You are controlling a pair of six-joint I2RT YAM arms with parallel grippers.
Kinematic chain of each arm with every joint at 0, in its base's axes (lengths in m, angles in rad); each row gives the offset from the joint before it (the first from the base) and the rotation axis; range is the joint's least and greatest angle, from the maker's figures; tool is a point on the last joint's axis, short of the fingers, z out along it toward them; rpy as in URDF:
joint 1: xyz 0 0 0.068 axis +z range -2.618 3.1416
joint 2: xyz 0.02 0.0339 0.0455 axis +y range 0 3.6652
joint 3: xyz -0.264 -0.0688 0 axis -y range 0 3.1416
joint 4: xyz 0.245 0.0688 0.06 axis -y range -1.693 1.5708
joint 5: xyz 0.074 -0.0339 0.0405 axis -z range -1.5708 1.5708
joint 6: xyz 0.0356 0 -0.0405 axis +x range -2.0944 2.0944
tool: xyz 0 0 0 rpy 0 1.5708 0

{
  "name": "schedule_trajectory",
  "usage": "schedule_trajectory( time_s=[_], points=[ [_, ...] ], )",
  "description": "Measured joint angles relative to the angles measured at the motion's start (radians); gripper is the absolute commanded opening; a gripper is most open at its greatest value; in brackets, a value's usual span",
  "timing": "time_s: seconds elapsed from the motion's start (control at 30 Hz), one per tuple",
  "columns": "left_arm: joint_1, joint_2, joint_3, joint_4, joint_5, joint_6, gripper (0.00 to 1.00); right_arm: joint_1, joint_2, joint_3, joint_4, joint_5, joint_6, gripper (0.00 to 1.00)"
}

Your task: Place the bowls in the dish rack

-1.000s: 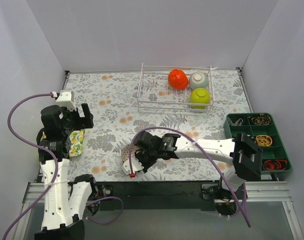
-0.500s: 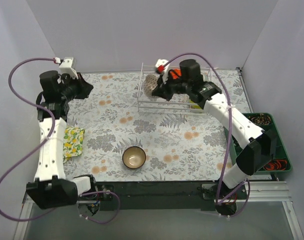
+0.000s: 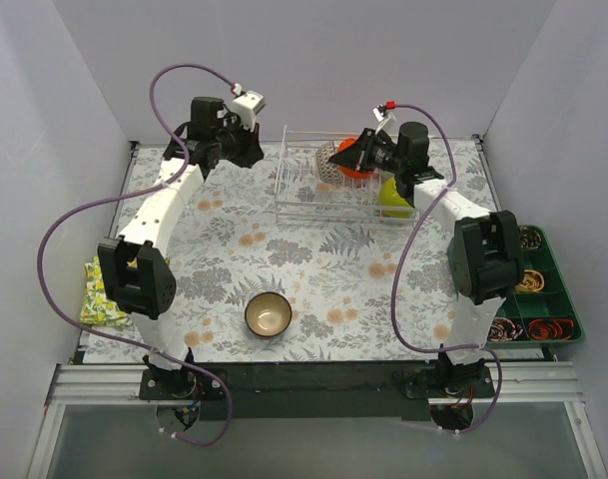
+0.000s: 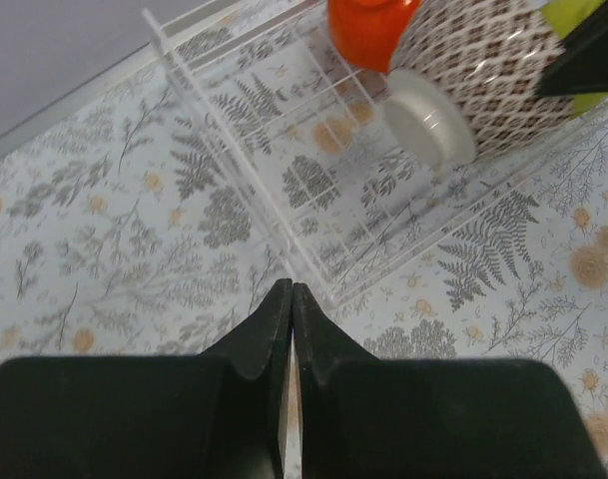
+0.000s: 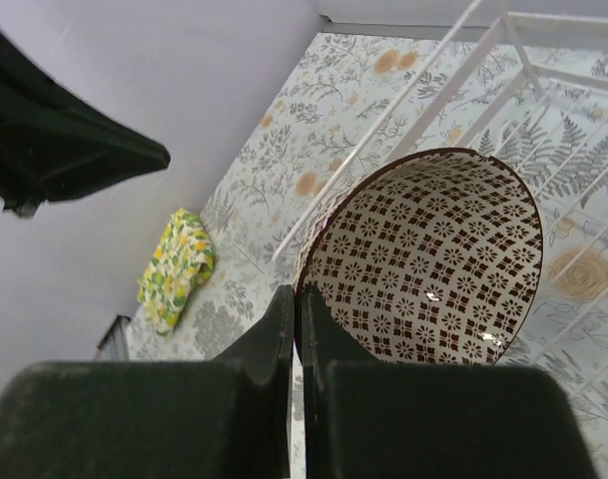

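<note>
My right gripper (image 3: 342,159) is shut on the rim of the dark brown-and-white patterned bowl (image 3: 327,162) (image 5: 433,259), holding it tilted on its side over the left part of the dish rack (image 3: 302,190) (image 4: 284,200). In the rack, an orange-red bowl (image 3: 357,168) (image 4: 368,30) sits just to the right of it and a lime-green bowl (image 3: 395,197) to the right. A brown bowl (image 3: 269,315) with a tan inside stands upright on the table near the front. My left gripper (image 3: 252,152) (image 4: 292,289) hovers shut and empty just left of the rack.
A yellow patterned cloth (image 3: 99,299) (image 5: 174,269) lies at the table's left edge. A dark green compartmented tray (image 3: 528,289) of small parts stands at the right. White walls close in the back and both sides.
My right arm carried the patterned bowl from the table's front up to the rack. My left arm swung from the near left to the rack's left side and its jaws shut.
</note>
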Motion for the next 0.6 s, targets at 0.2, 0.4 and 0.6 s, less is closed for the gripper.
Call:
schedule_trajectory(
  time_s=[0.2,0.4,0.6],
  points=[
    [-0.081,0.172,0.169,0.024,-0.061,0.045,0.0,0.011,0.098,-0.007,0.108,0.087,0.227,0.01],
    [-0.102,0.258,0.216,0.034,-0.119,0.045,0.0,0.023,0.118,-0.019,0.22,0.153,0.367,0.01],
    [-0.17,0.293,0.233,0.051,-0.138,0.041,0.0,0.044,0.128,-0.077,0.257,0.201,0.44,0.01]
  ],
)
